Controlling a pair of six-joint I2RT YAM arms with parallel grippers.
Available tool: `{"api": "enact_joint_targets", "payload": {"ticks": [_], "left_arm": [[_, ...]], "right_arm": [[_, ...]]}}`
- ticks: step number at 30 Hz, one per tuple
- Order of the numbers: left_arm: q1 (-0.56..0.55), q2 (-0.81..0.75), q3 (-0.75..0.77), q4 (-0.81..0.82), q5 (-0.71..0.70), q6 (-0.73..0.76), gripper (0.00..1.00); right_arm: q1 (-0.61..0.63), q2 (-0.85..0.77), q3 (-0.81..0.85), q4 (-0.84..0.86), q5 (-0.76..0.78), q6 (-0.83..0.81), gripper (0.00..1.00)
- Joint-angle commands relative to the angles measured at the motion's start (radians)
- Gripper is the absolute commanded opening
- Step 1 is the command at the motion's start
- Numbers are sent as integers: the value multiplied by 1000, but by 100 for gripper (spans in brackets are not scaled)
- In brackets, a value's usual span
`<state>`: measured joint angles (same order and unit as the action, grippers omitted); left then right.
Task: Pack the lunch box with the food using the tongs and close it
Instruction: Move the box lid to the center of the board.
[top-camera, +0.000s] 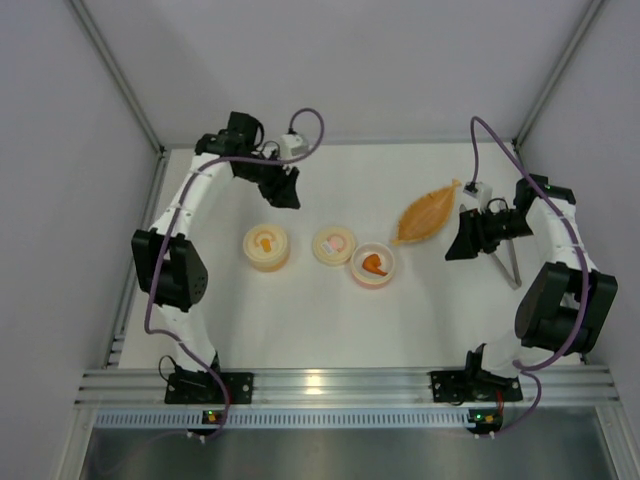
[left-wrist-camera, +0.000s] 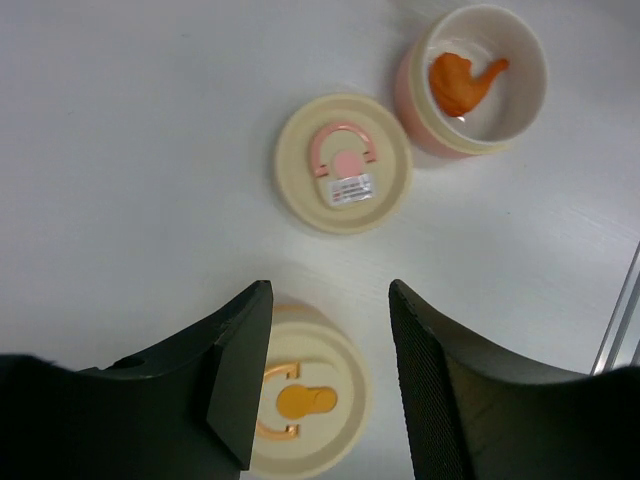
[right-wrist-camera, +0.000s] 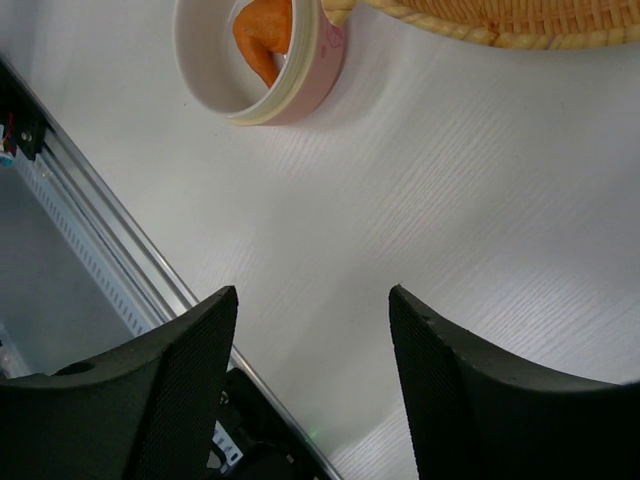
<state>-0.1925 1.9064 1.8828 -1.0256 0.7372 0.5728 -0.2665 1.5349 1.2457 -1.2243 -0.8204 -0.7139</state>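
Observation:
The yellow tub (top-camera: 267, 247) of the lunch box stands shut under its cream lid (left-wrist-camera: 300, 400). My left gripper (top-camera: 285, 190) hangs above and behind it, open, with nothing between its fingers (left-wrist-camera: 240, 380). The pink tub (top-camera: 357, 275) stands open with an orange food piece (top-camera: 373, 264) inside, which also shows in the left wrist view (left-wrist-camera: 462, 82). Its cream lid (top-camera: 334, 245) lies flat on the table between the two tubs. The tongs (top-camera: 508, 268) lie on the table under my right arm. My right gripper (top-camera: 462, 243) is open and empty, to the right of the pink tub (right-wrist-camera: 315, 85).
An orange woven leaf-shaped dish (top-camera: 428, 212) lies behind the pink tub, close to my right gripper, and its edge shows in the right wrist view (right-wrist-camera: 520, 25). An aluminium rail (top-camera: 330, 385) runs along the near edge of the table. Grey walls close in the sides and back.

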Motion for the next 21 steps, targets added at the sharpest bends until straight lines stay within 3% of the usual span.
{"api": "enact_joint_targets", "payload": {"ticks": [1, 3, 8, 12, 21], "left_arm": [[-108, 29, 15, -155, -2, 310, 56], [-156, 86, 41, -183, 45, 456, 57], [-243, 238, 198, -211, 67, 614, 63], [-291, 400, 341, -348, 31, 771, 63], [-311, 525, 389, -392, 24, 953, 60]], "right_arm": [[-8, 14, 55, -14, -59, -18, 62], [-8, 27, 60, -17, -72, -15, 68], [-10, 44, 84, -37, -63, -16, 83], [-10, 37, 75, -32, -52, -12, 86], [-20, 39, 83, -50, -26, -27, 89]]}}
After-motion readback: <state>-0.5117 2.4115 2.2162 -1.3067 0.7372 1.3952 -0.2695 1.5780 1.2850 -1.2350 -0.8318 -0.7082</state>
